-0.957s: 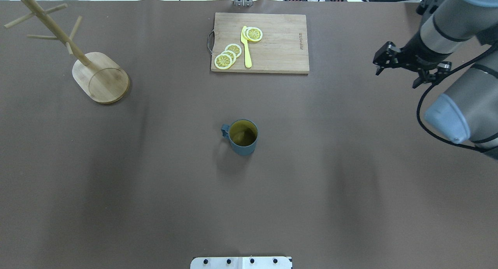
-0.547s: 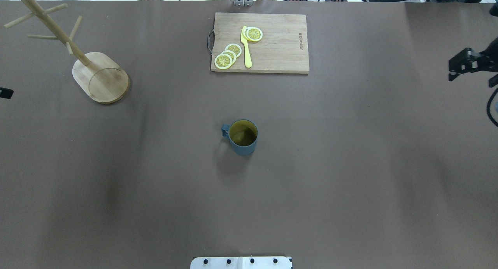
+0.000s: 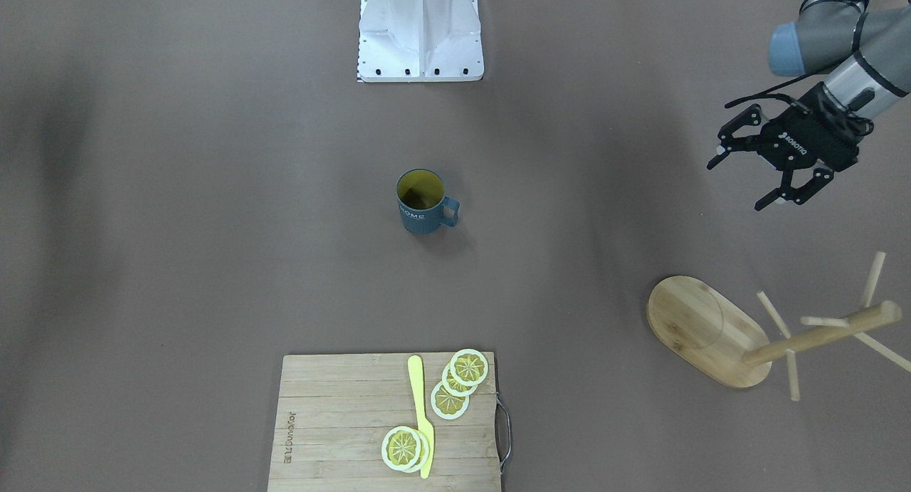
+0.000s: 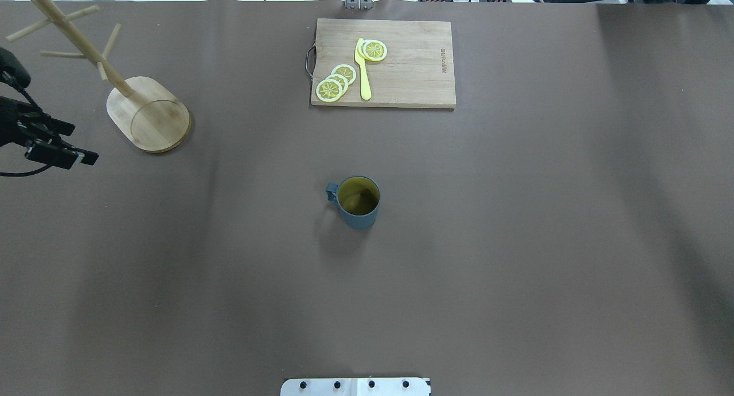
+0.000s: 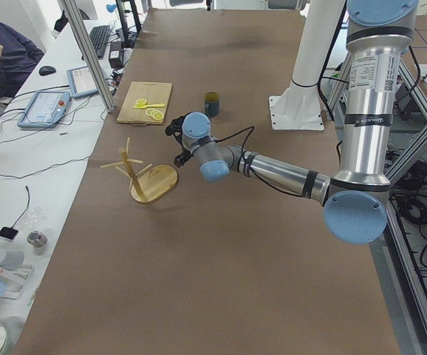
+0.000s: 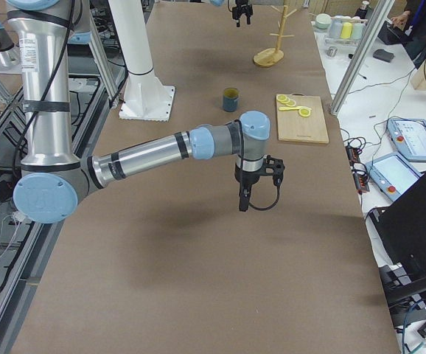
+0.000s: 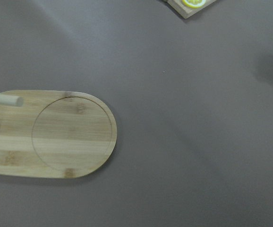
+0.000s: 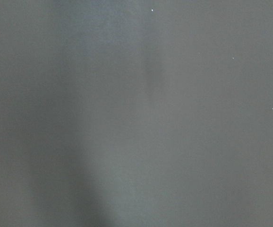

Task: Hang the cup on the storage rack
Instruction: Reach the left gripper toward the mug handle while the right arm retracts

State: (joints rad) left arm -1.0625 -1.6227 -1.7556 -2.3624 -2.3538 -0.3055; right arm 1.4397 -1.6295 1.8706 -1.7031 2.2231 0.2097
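The dark teal cup (image 4: 358, 204) stands upright at mid-table, handle toward the rack side; it also shows in the front view (image 3: 421, 211). The bamboo storage rack (image 4: 148, 114) stands at the far left, its pegs bare, and shows in the front view (image 3: 701, 332) and left wrist view (image 7: 51, 135). My left gripper (image 3: 736, 186) is open and empty, hovering beside the rack's base, far from the cup; it enters the overhead view's left edge (image 4: 80, 142). My right gripper (image 6: 244, 205) shows only in the exterior right view, over bare table; it is open and empty.
A wooden cutting board (image 4: 401, 69) with lemon slices (image 4: 335, 82) and a yellow knife (image 4: 363, 69) lies at the table's far middle. The robot's white base plate (image 3: 420, 29) sits at the near edge. Brown mat covers the table.
The right arm has swung out of the overhead view to the right. The left gripper has come in at the left edge beside the rack. The cup has not moved.
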